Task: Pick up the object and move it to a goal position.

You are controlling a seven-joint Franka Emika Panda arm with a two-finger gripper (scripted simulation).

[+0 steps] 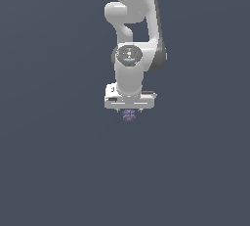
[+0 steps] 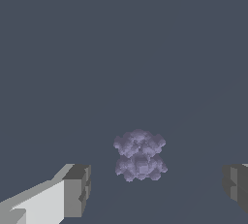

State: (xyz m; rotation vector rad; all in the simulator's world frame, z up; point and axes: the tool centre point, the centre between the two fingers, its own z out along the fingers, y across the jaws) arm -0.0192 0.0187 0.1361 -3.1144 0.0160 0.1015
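Observation:
The object (image 2: pixel 140 155) is a tiny purple-lilac lump with a bumpy surface, lying on the plain dark grey floor. In the exterior view it (image 1: pixel 129 115) shows just under the white hand of the arm. My gripper (image 2: pixel 156 189) is open, with one fingertip (image 2: pixel 77 189) on each side of the lump and clear gaps between them and it. In the exterior view the gripper (image 1: pixel 130 110) hangs straight down over the lump, its fingers mostly hidden by the hand.
The white arm (image 1: pixel 133 34) rises from the hand to the upper edge of the exterior view. The dark grey floor (image 1: pixel 53 161) spreads evenly all around with nothing else on it.

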